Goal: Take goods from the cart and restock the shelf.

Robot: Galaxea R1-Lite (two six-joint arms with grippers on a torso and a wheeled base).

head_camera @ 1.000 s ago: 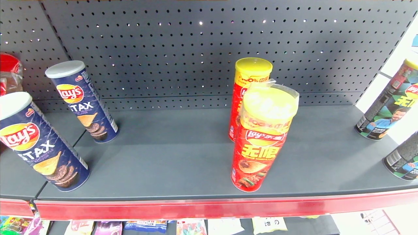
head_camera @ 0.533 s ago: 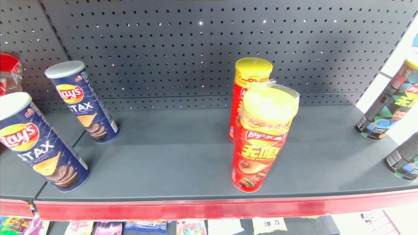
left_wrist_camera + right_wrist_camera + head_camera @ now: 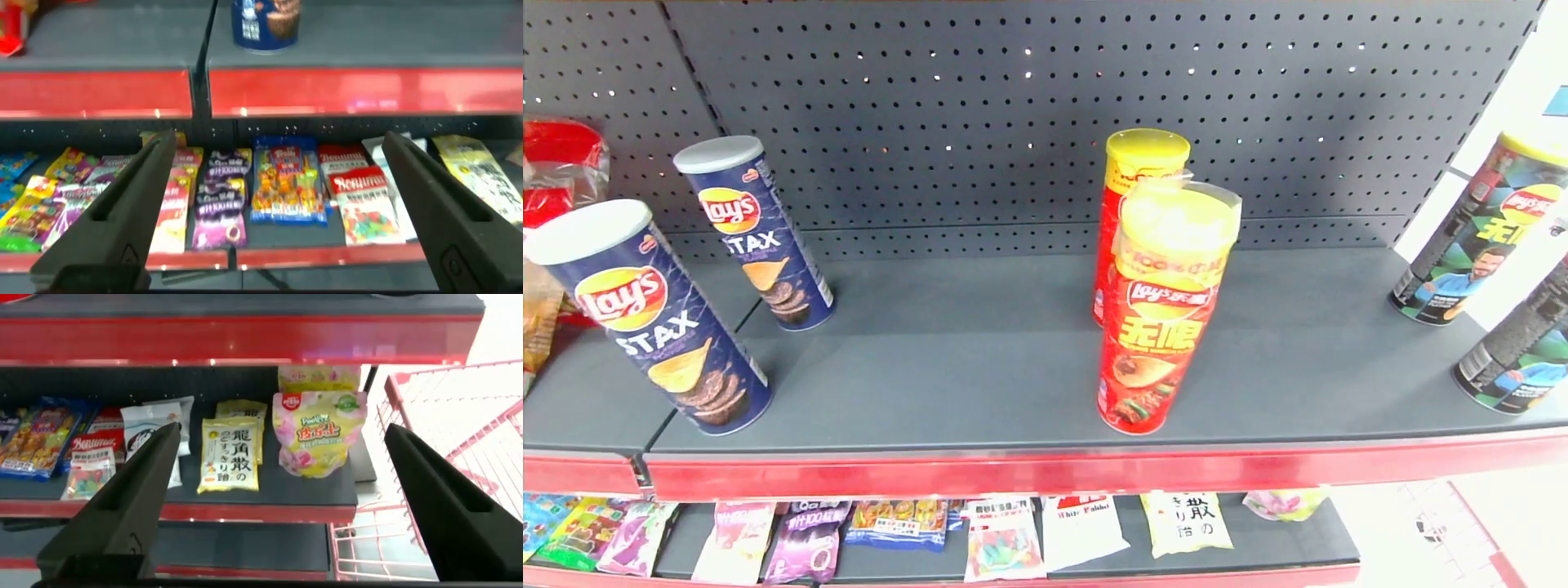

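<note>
The grey shelf (image 3: 980,367) with its red front edge carries upright chip cans. Two blue cans (image 3: 658,314) (image 3: 756,233) stand at the left. In the middle are two red cans with yellow lids (image 3: 1164,302) (image 3: 1135,163), one behind the other. Two dark green cans (image 3: 1474,233) (image 3: 1515,351) stand at the right. My left gripper (image 3: 279,139) is open and holds nothing, facing the lower shelf below a blue can's base (image 3: 265,23). My right gripper (image 3: 282,429) is also open and holds nothing, with the pink wire cart (image 3: 458,416) beside it.
The lower shelf (image 3: 1258,555) holds a row of flat snack bags (image 3: 1001,539) (image 3: 286,184) (image 3: 315,429). A perforated back panel (image 3: 1013,106) closes the shelf behind the cans. Bare shelf lies between the blue and red cans. Red packets (image 3: 560,159) sit far left.
The head camera has shifted, so the whole shelf sits higher in the picture and more of the lower shelf shows. The cans themselves have not moved.
</note>
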